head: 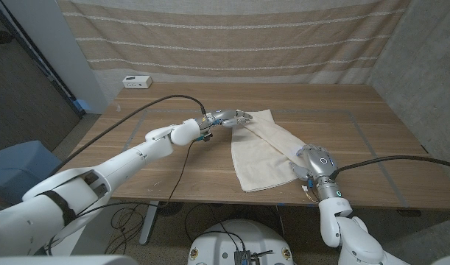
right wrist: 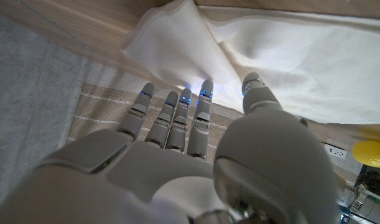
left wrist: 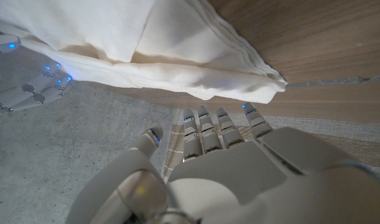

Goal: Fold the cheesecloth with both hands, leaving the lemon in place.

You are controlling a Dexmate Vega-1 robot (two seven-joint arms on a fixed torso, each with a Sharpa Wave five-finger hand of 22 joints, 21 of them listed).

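Head view: the cheesecloth (head: 263,151) lies on the wooden table (head: 335,118) right of centre, already doubled into a long band whose long axis runs diagonally, from a far end near my left hand (head: 228,118) to a near end beside my right hand (head: 314,163); a wider flap spreads toward the near edge on the left side of the band. My left hand reaches in from the left with its fingers extended at the cloth's far corner, touching or just short of it; I cannot tell from here whether anything is pinched. My right hand sits at the band's near right edge, knuckles up, fingers bent down onto the cloth; whether it grips the cloth is not clear. A small white box (head: 137,82) stands at the table's far left corner, well apart from the cloth. Left wrist view: my left hand (left wrist: 227,162) has its fingers straight and close together, tips just short of the cloth's layered folded edge (left wrist: 196,68), nothing between them. My right hand (left wrist: 28,90) shows at the cloth's other end. Right wrist view: my right hand (right wrist: 196,143) has fingers extended side by side, fingertips (right wrist: 205,93) at a raised fold of cloth (right wrist: 270,56), thumb beside it; contact looks likely, a grip I cannot confirm. A yellow round object (right wrist: 371,153), possibly the lemon, shows at the frame's edge, off the cloth.
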